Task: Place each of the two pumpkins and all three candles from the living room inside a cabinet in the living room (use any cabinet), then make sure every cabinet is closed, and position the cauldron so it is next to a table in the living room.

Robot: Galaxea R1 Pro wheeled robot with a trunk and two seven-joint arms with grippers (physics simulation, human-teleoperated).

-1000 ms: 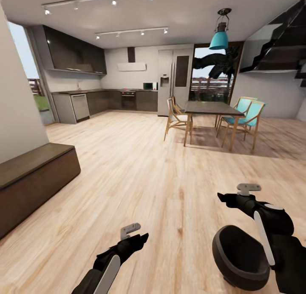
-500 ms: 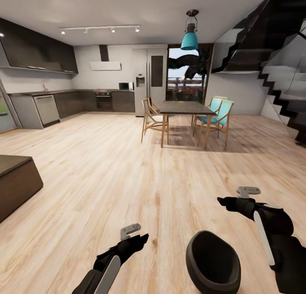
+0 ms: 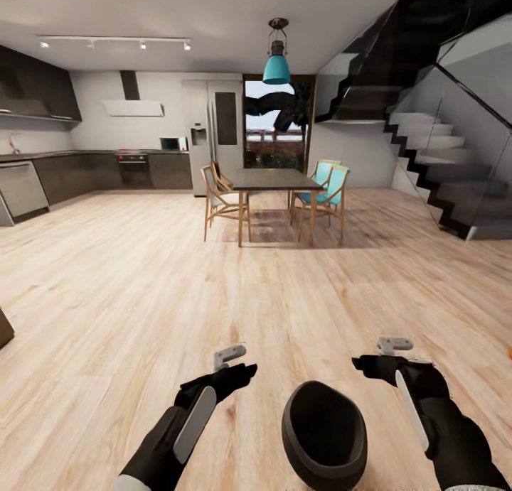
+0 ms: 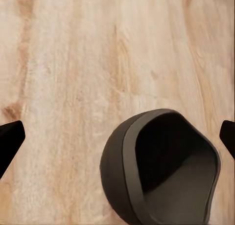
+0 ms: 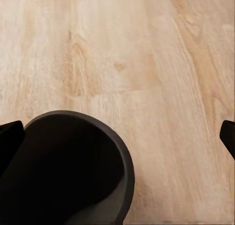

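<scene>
The cauldron (image 3: 323,434) sits on the wooden floor (image 3: 142,299) low in the head view, between the two hands and apart from both: the left hand (image 3: 242,371) is just to its left and a little farther forward, the right hand (image 3: 364,365) just to its right. Its wide mouth tips up toward the camera. In the left wrist view the pot (image 4: 161,168) lies between the spread fingertips (image 4: 10,139), below them on the floor; in the right wrist view it (image 5: 66,166) shows beside one dark fingertip (image 5: 10,137). Both hands are open and hold nothing.

One cauldron shows. Across the room stands one dining table (image 3: 274,180) with four chairs (image 3: 220,203) around it, two wooden and two teal, well apart from the pot. One teal lamp (image 3: 276,66) hangs above it. A staircase (image 3: 441,185) rises at the right.
</scene>
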